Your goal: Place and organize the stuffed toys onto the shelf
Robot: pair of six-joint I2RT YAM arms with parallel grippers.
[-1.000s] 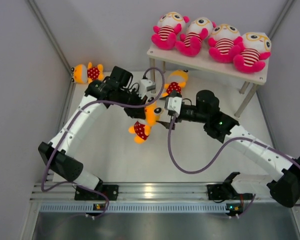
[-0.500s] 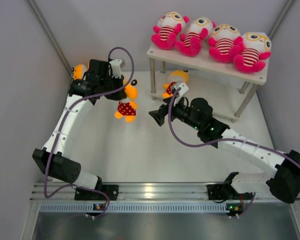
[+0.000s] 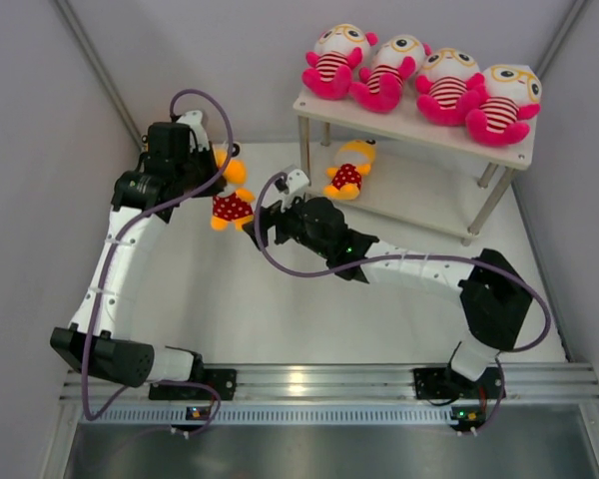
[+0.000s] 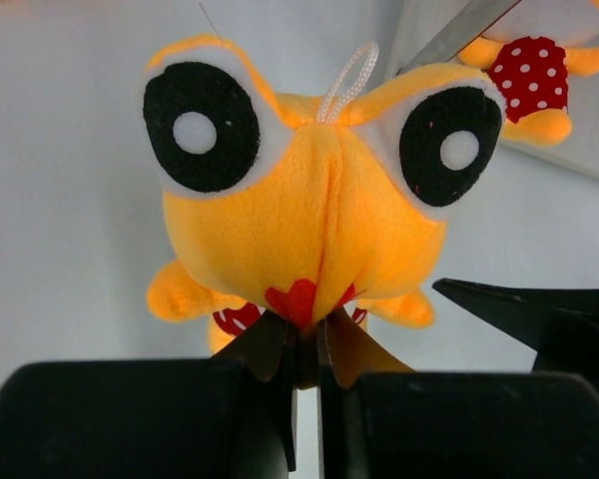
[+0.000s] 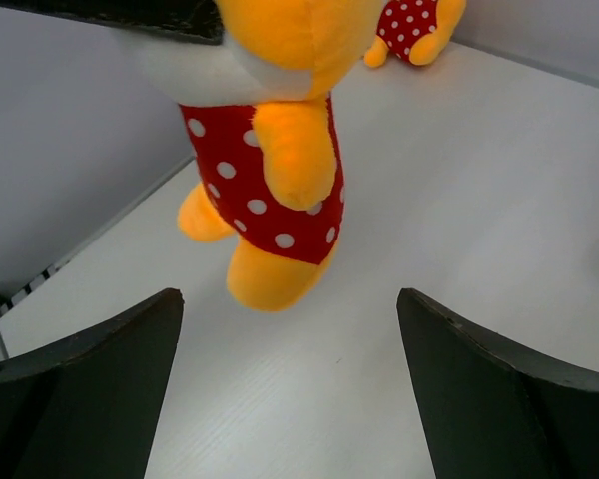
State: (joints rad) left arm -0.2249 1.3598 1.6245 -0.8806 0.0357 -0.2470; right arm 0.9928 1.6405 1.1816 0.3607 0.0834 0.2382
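Observation:
My left gripper (image 3: 213, 168) is shut on the face of an orange-yellow stuffed toy (image 3: 230, 205) with a red dotted body and holds it hanging above the table; the left wrist view shows its fingers pinching the toy (image 4: 299, 220) at the red mouth. My right gripper (image 3: 259, 227) is open and empty just right of that toy, which hangs above its fingers (image 5: 90, 379) in the right wrist view. Four pink toys (image 3: 419, 75) lie in a row on the shelf's top board (image 3: 519, 152). A second orange toy (image 3: 347, 170) lies on the lower board.
A third orange toy (image 5: 411, 25) lies on the table beyond the held one, near the left wall; my left arm hides it in the top view. The shelf's metal legs (image 3: 304, 150) stand right of both grippers. Grey walls enclose the table.
My left arm has carried the orange toy left and back, away from the table's middle. My right arm has stretched left after it, its gripper open.

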